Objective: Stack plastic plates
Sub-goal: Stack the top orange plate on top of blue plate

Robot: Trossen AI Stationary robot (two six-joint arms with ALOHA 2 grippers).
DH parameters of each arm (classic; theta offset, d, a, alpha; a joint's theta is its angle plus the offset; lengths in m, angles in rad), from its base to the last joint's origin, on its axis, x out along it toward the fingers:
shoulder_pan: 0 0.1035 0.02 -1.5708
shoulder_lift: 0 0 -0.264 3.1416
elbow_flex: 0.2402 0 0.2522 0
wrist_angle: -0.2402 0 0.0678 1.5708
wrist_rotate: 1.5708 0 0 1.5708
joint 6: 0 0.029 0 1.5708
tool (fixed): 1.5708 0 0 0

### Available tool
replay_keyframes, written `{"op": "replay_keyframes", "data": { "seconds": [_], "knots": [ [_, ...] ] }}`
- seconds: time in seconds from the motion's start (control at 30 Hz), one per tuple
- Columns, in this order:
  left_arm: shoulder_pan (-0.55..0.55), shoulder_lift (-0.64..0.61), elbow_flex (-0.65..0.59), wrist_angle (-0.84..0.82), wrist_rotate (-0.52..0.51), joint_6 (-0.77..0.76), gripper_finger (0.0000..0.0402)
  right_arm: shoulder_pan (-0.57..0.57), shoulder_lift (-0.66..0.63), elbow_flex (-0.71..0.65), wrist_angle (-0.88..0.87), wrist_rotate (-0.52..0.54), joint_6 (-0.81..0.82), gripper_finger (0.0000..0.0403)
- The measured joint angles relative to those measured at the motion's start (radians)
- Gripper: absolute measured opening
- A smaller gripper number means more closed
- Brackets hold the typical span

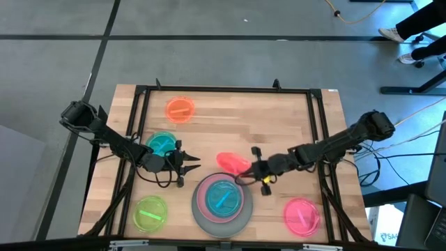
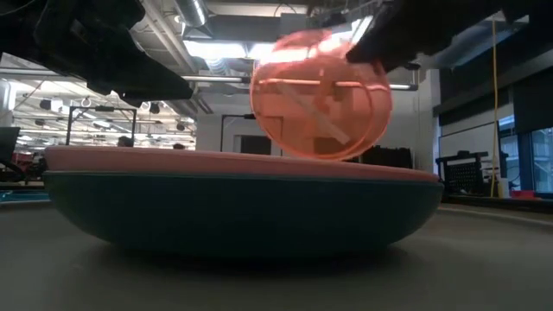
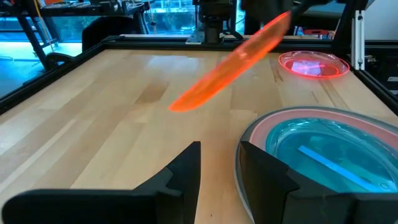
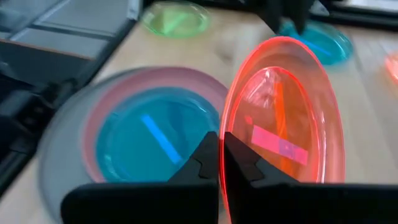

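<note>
High view: the right gripper [image 1: 252,171], jaws pinching the rim of a tilted orange-red plate [image 1: 233,163], holds it above the wooden desk [image 1: 279,125] just beside the stack [image 1: 222,202] of grey, pink and teal plates, so the step in hand looks like carrying it over; next it needs levelling and centring. The left gripper [image 1: 188,164], jaws slightly spread, waits near a teal plate [image 1: 162,143]. Low view: the plate [image 2: 321,95] hangs above the stack [image 2: 242,203], with a lit workshop behind.
</note>
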Motion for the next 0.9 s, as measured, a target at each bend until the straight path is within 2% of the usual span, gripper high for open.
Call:
{"op": "replay_keyframes", "data": {
  "seconds": [0.5, 0.9],
  "knots": [
    [0.000, 0.000, 0.000, -0.003, 0.000, 0.000, 0.0105, 0.155, 0.145, 0.000, 0.288, -0.016, -0.026, 0.0001],
    [0.000, 0.000, 0.000, 0.000, 0.000, 0.000, 0.0105, 0.160, 0.288, 0.000, 0.416, -0.085, -0.021, 0.0001]
  ]
}}
